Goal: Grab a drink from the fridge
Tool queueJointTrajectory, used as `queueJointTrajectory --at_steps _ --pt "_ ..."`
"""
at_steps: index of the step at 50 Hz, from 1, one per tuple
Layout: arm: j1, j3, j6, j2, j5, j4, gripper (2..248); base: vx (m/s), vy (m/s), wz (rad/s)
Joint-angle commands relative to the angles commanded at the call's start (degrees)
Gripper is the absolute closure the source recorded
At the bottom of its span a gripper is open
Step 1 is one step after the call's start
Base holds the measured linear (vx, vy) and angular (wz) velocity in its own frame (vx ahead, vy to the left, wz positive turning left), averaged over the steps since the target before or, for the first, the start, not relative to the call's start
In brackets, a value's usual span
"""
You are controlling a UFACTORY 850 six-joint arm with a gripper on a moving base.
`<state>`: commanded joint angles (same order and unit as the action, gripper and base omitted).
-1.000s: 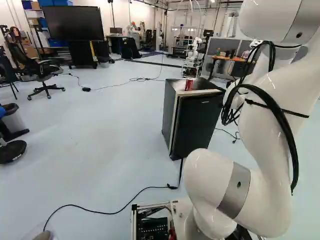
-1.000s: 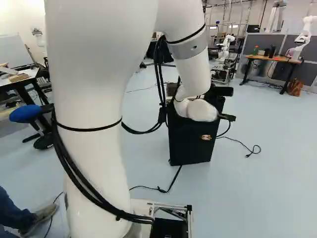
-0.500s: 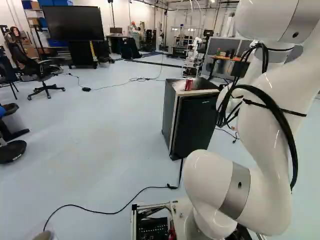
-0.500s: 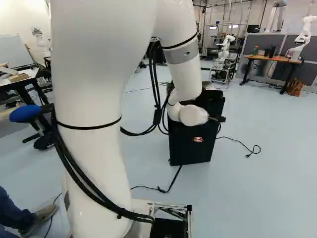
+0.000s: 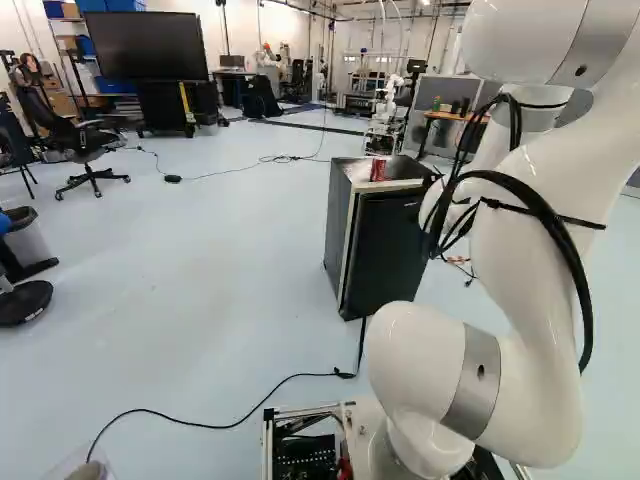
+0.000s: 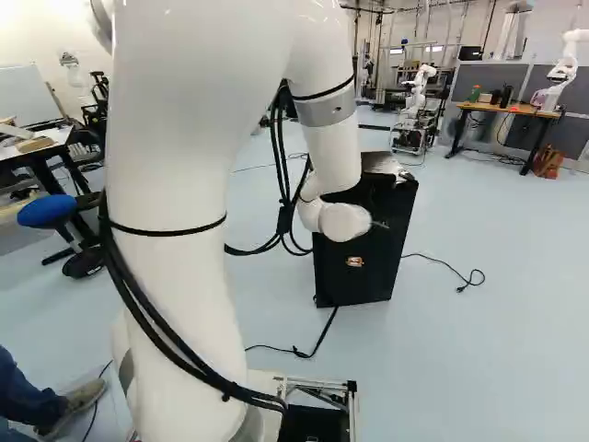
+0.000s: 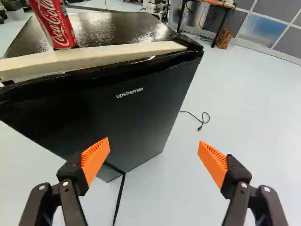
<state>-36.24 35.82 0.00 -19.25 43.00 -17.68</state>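
Orange pads (image 7: 95,159) are set wide apart with nothing pinched between them, and the gripper (image 7: 154,141) is aimed towards the near side of the fridge (image 5: 338,220). The can (image 7: 55,23) is stood on top of the fridge, near the front edge, to the gripper's left. An approach to the door (image 5: 388,250), which looks closed, is judged to be the step in hand. Its edge should be met squarely, with one finger lined up to be hooked behind it; a slow pull along the door's arc is then called for. Jolts are best avoided, as the can could be tipped.
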Motion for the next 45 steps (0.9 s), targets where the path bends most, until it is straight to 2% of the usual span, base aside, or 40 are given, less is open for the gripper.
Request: queueJointTrajectory --at_steps 22,45 --pt "3.95 -0.58 0.0 -2.54 1.97 0.0 3 0.0 0.0 0.0" --pt "7.95 2.23 0.0 -7.24 1.99 0.0 3 0.0 0.0 0.0"
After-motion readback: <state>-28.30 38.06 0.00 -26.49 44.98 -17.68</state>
